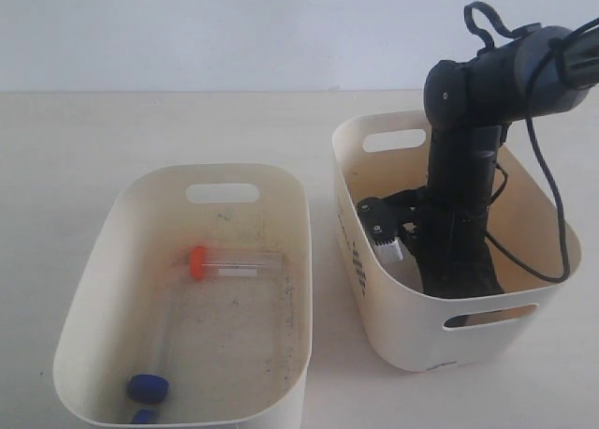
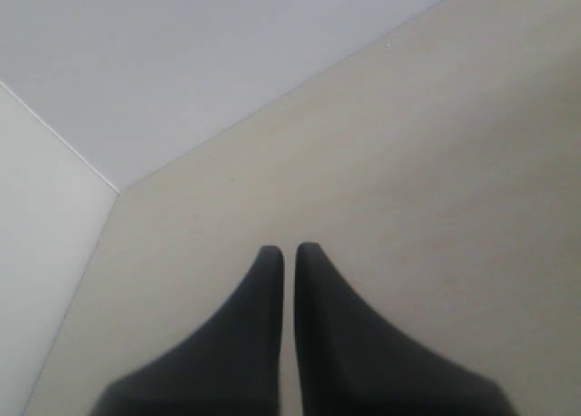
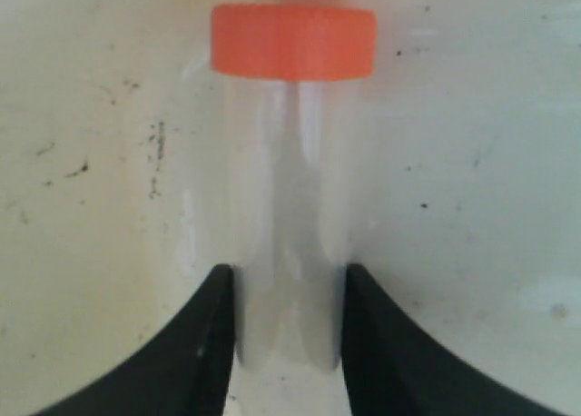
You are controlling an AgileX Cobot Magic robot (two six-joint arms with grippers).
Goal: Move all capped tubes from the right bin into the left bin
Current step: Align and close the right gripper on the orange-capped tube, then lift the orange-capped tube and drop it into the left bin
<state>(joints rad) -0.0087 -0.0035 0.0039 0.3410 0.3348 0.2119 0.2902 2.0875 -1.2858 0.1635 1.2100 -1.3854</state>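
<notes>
In the right wrist view, my right gripper [image 3: 289, 271] is shut on a clear capped tube [image 3: 290, 216] with an orange-red cap [image 3: 292, 41], one finger pressed to each side of its lower body. In the exterior view the right arm [image 1: 459, 195] reaches down into the right bin [image 1: 402, 335], whose near wall hides the fingers and this tube. The left bin [image 1: 98, 279] has a dark-speckled floor and holds an orange-capped tube [image 1: 229, 261] and a blue-capped tube [image 1: 150, 387]. My left gripper [image 2: 290, 249] is shut with nothing in it, over bare table.
A second small blue shape [image 1: 143, 416] shows at the left bin's near wall. The two bins stand side by side on a beige table [image 1: 140, 129] with a narrow gap between them. A black cable [image 1: 552, 195] loops from the right arm over the right bin.
</notes>
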